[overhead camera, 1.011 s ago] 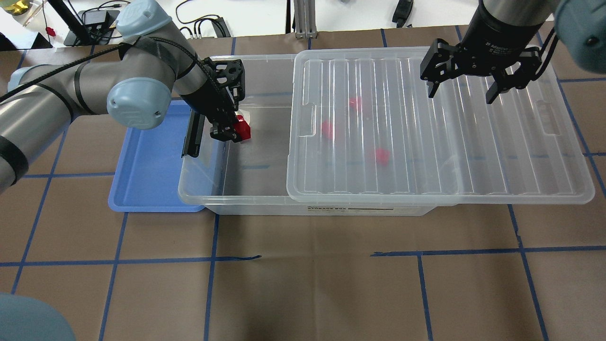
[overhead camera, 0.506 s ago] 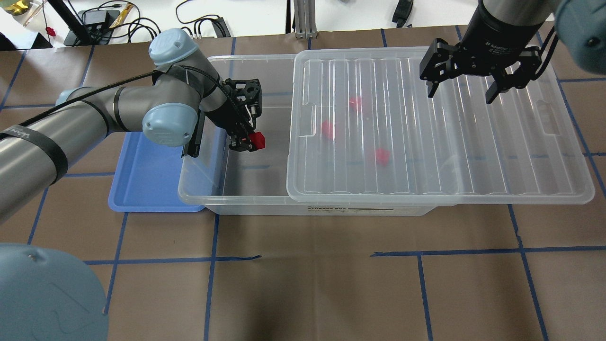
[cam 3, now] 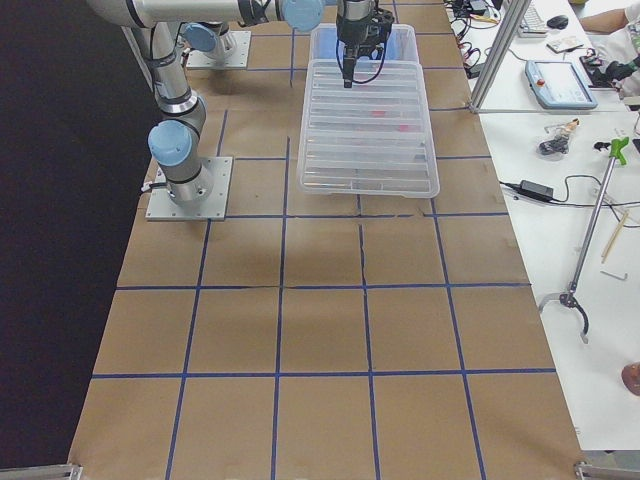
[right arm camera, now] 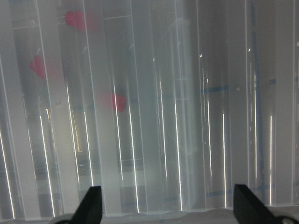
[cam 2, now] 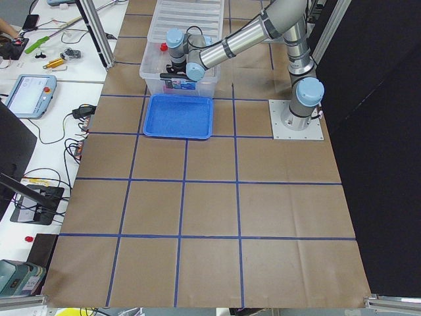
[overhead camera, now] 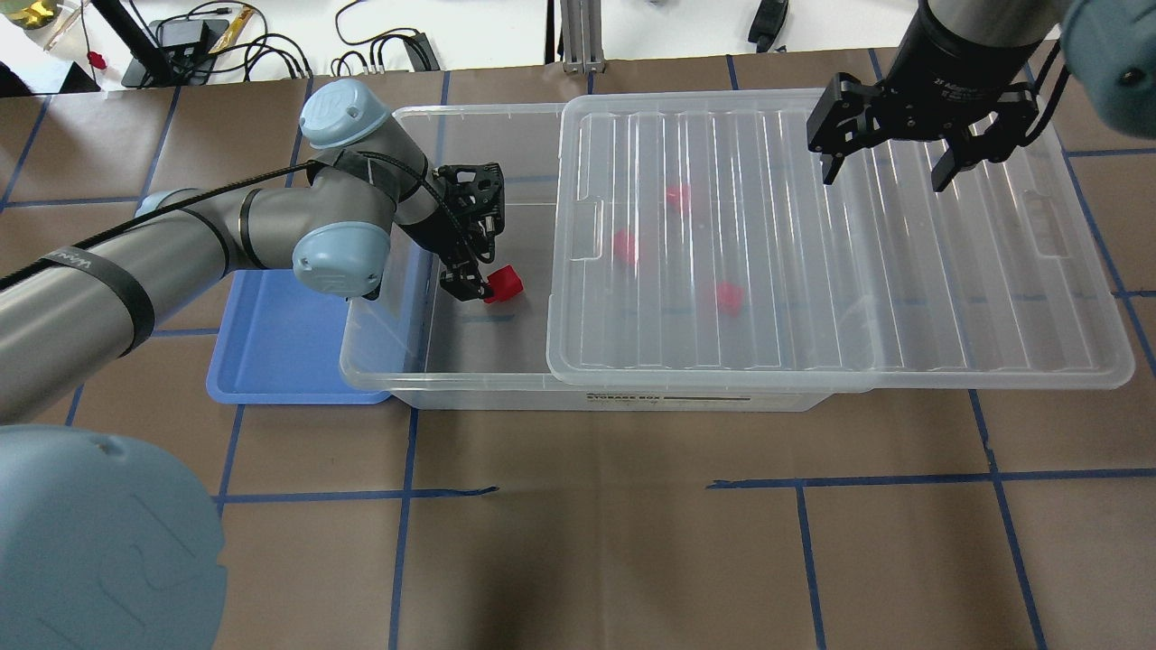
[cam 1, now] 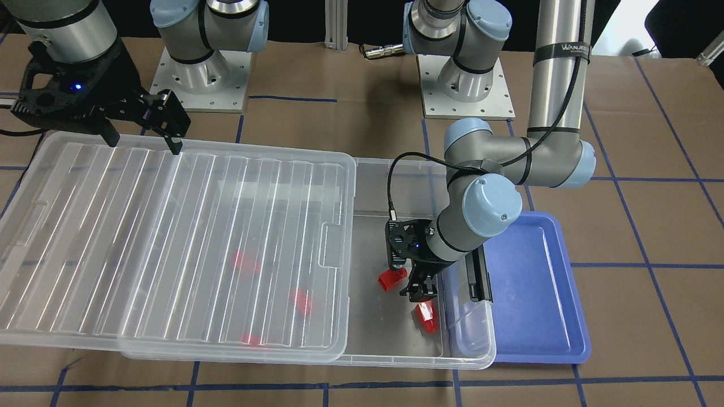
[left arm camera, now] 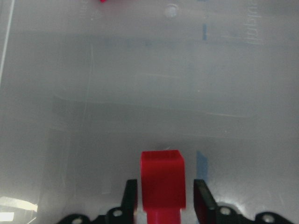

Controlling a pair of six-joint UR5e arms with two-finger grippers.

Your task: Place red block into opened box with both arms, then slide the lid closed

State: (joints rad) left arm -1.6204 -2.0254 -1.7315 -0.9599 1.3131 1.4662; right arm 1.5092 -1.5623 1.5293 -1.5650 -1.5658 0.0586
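My left gripper [overhead camera: 477,287] is opening around a red block [overhead camera: 504,284], letting it go low inside the uncovered end of the clear box [overhead camera: 452,384]. The left wrist view shows the red block [left arm camera: 162,177] between the two open fingers [left arm camera: 131,200], on the box floor. From the front, the red block [cam 1: 392,278] juts out beside the left gripper [cam 1: 417,291]. A red patch [cam 1: 427,316] near the end wall is another red block. The ribbed lid [overhead camera: 948,271] covers most of the box and overhangs its right end. My right gripper [overhead camera: 890,176] hangs open above the lid.
Three red pieces [overhead camera: 625,246] show blurred through the lid. A blue tray [overhead camera: 280,352] lies against the box's left end, beside the black latch bar [overhead camera: 368,262]. Cables and gear lie beyond the table's far edge.
My left arm has carried the red block rightward and down into the box's open part. The right gripper has barely shifted.
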